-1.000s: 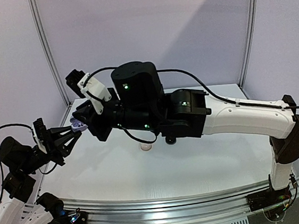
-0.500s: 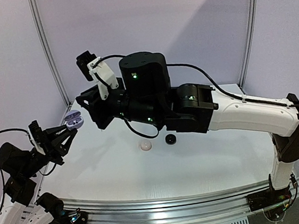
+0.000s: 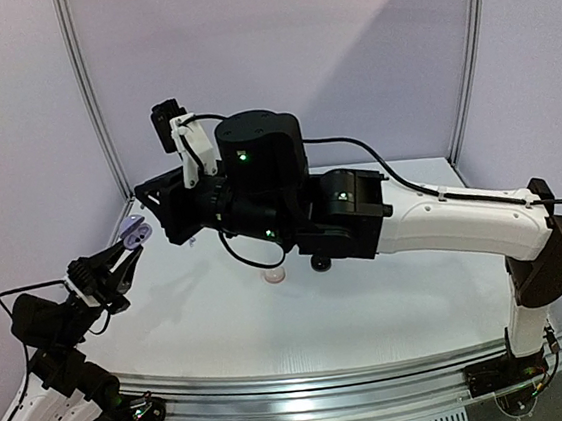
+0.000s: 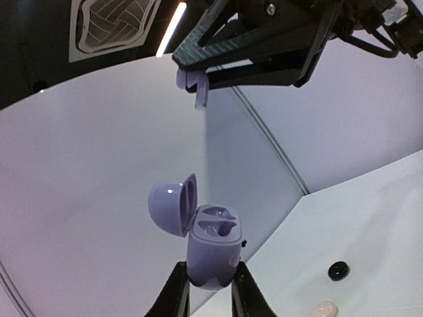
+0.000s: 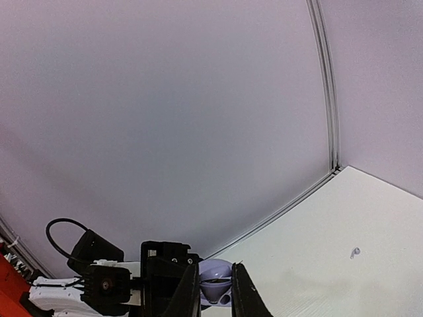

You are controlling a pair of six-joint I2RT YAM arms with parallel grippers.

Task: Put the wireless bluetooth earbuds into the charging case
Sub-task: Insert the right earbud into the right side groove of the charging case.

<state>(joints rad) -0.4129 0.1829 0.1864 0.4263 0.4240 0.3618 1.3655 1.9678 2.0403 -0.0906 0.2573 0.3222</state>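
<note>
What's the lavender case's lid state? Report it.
Open: the lavender case, held in the left fingers, has its lid hinged back, both wells exposed.

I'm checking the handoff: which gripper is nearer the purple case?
Left. The left gripper clamps the open case at its base. The right gripper is apart from it, beyond its open top, pinching an earbud.
</note>
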